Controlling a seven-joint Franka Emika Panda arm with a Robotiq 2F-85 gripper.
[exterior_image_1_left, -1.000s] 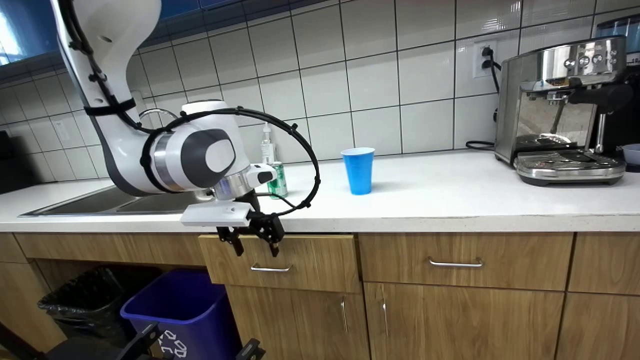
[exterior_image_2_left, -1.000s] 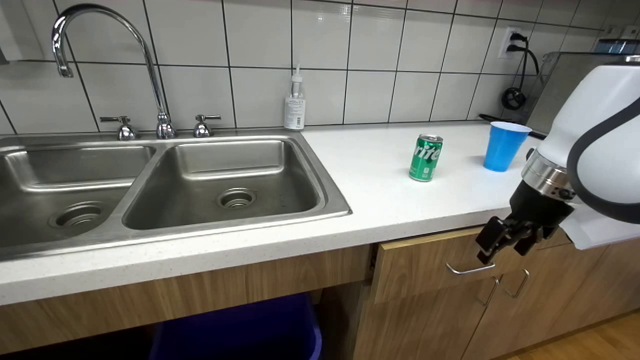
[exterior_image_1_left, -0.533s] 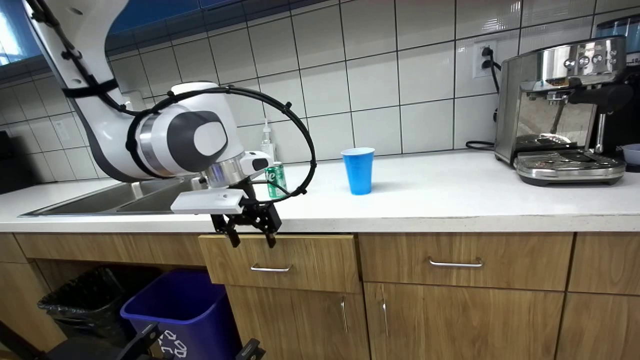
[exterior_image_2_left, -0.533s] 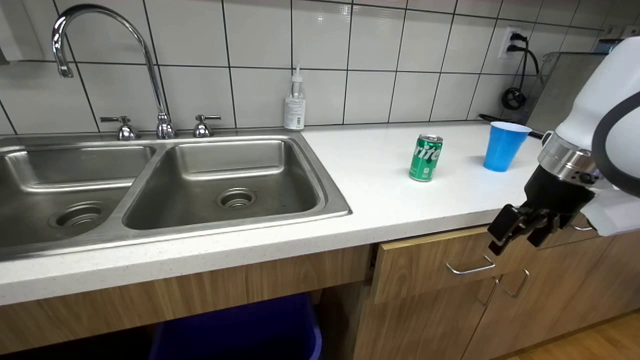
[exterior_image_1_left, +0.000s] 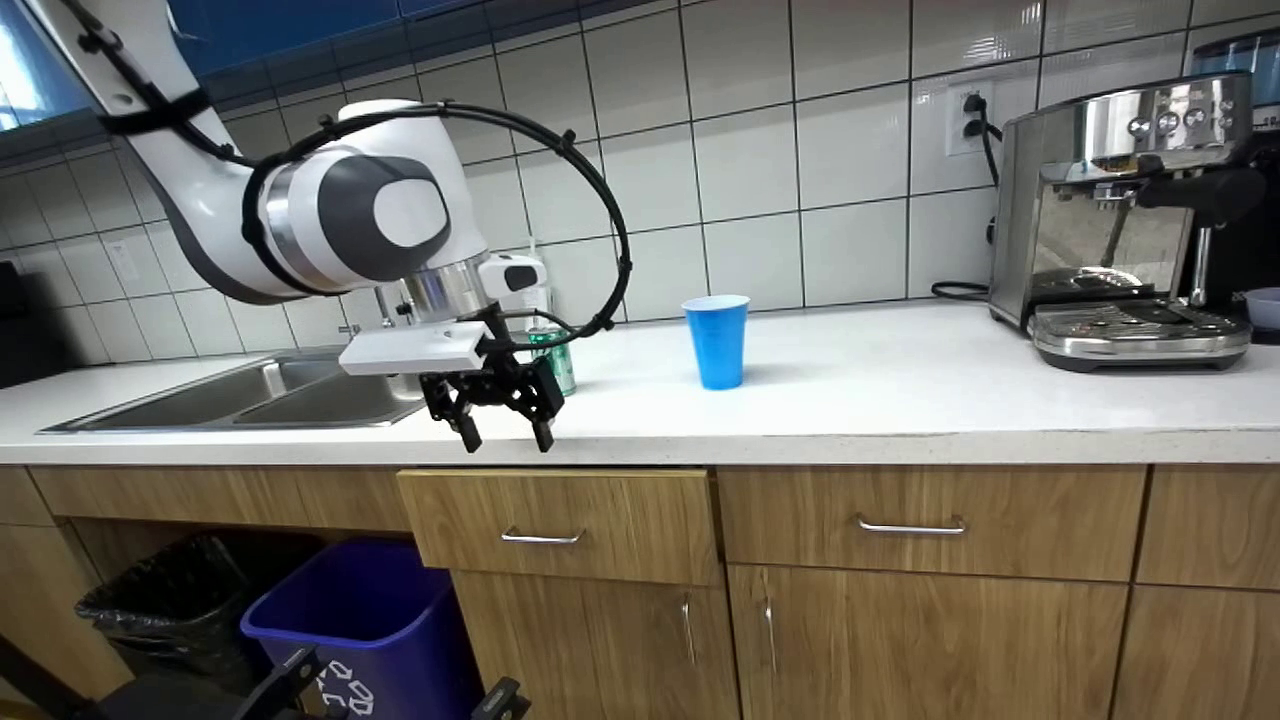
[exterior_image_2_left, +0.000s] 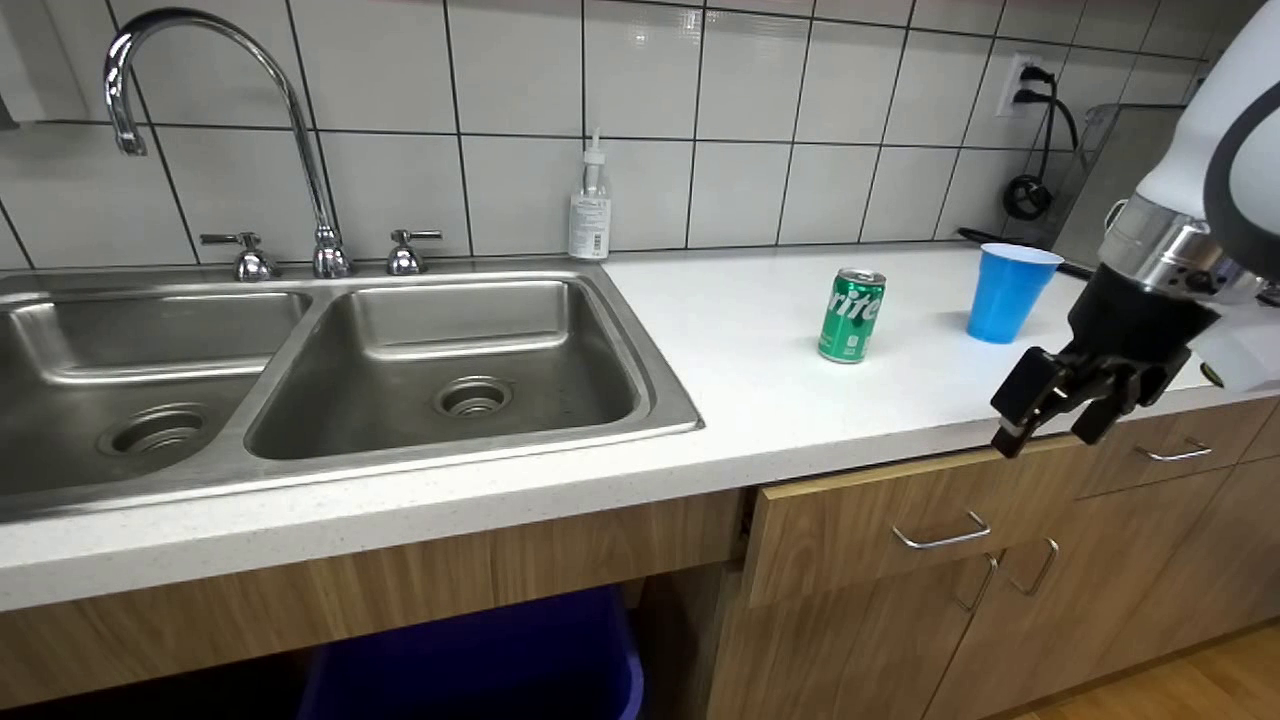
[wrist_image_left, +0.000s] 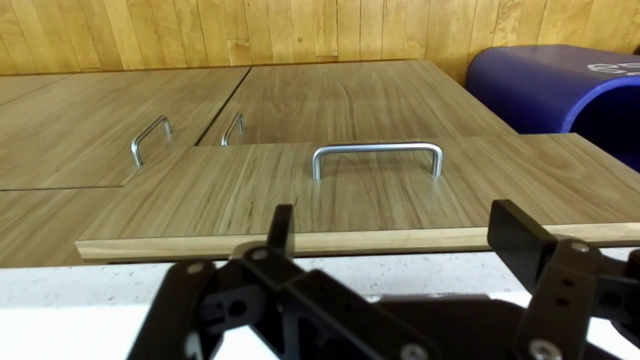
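Note:
My gripper (exterior_image_1_left: 508, 438) stands open, with nothing between its black fingers (wrist_image_left: 520, 240). It hangs near the counter's front edge, above a wooden drawer (exterior_image_2_left: 850, 540) that sticks out slightly from the cabinet. The drawer's metal handle (wrist_image_left: 377, 147) lies beyond the fingertips in the wrist view, and nothing touches it. On the counter (exterior_image_2_left: 760, 390) stand a green Sprite can (exterior_image_2_left: 852, 316) and a blue cup (exterior_image_1_left: 716, 342), both upright and apart from the gripper. In an exterior view the arm's cable and gripper partly hide the can.
A double steel sink (exterior_image_2_left: 670, 400) with a tall faucet (exterior_image_2_left: 290, 90) is set into the counter. A clear pump bottle (exterior_image_2_left: 590, 215) stands behind it. An espresso machine (exterior_image_1_left: 1120, 220) sits farther along. Below are a blue recycling bin (exterior_image_1_left: 400, 660) and a black-bagged bin (exterior_image_1_left: 190, 600).
The gripper has risen from in front of the drawer, near its handle, to about counter-edge height, staying open. Drawer, can and cup have kept their places.

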